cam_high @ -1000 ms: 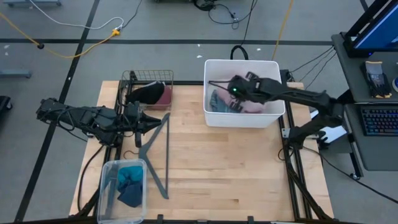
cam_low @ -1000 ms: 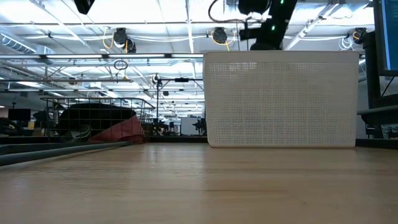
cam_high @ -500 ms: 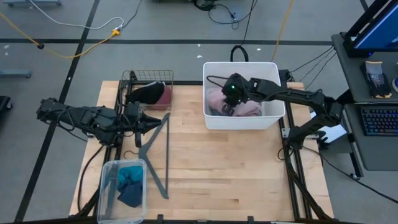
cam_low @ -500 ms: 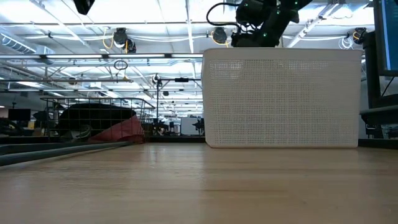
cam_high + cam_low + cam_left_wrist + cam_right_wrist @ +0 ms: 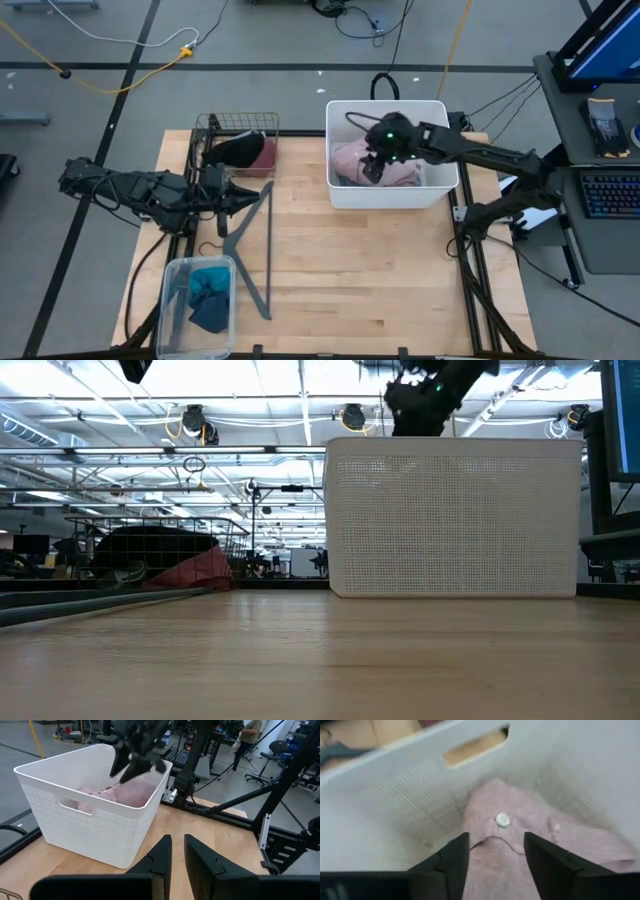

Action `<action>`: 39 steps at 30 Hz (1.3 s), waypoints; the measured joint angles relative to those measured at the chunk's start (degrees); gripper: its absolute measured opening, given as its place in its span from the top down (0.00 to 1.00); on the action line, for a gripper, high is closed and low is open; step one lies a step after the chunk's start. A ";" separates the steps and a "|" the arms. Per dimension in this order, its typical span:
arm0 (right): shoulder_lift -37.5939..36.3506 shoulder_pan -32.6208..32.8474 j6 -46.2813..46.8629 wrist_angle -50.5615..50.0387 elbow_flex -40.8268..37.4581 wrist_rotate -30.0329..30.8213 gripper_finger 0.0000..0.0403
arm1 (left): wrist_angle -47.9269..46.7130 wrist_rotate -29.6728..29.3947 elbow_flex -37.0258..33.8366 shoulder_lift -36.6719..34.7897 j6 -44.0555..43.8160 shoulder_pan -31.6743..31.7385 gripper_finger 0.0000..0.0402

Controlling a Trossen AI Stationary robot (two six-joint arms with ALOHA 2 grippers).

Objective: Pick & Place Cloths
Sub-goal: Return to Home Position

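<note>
We are holding the right gripper [image 5: 372, 166] open over the shirt [image 5: 560, 840] in the bin [image 5: 390, 192]; the left gripper [image 5: 238, 198] is waiting, nearly closed, empty, near the basket [image 5: 210, 125].

Pink shirt [image 5: 345, 160], white button [image 5: 502, 819]. White bin [image 5: 390, 193], fine mesh pattern on walls. Black wire basket [image 5: 210, 125]: black piece [image 5: 232, 150], maroon piece [image 5: 265, 155]. Teal pieces [image 5: 210, 285] in clear tub [image 5: 172, 300]. Surface [image 5: 350, 270] pale wood grain.

No readable text, label, brand, number or sign anywhere in these views.
</note>
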 joint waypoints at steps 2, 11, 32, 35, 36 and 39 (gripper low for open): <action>-2.53 0.00 0.04 0.57 0.00 0.05 0.51 | 0.00 0.00 0.00 0.00 0.09 0.00 0.88; -16.25 4.93 2.19 3.54 0.00 -0.19 0.52 | 0.00 -0.01 0.00 0.00 0.07 0.00 0.88; -30.87 27.57 -2.77 14.84 -14.96 10.70 1.00 | -0.30 0.83 0.00 0.37 -2.75 0.00 0.88; -32.98 28.75 -2.62 17.96 -18.89 11.75 1.00 | -0.27 0.83 -0.12 1.53 -2.67 -0.02 0.88; -33.71 29.16 -2.63 18.83 -20.09 12.77 1.00 | 0.18 0.83 -0.48 1.94 -2.67 -0.02 0.88; -36.37 30.27 -2.63 18.74 -23.19 15.64 1.00 | 2.47 0.85 -2.54 2.68 -2.62 -0.02 0.88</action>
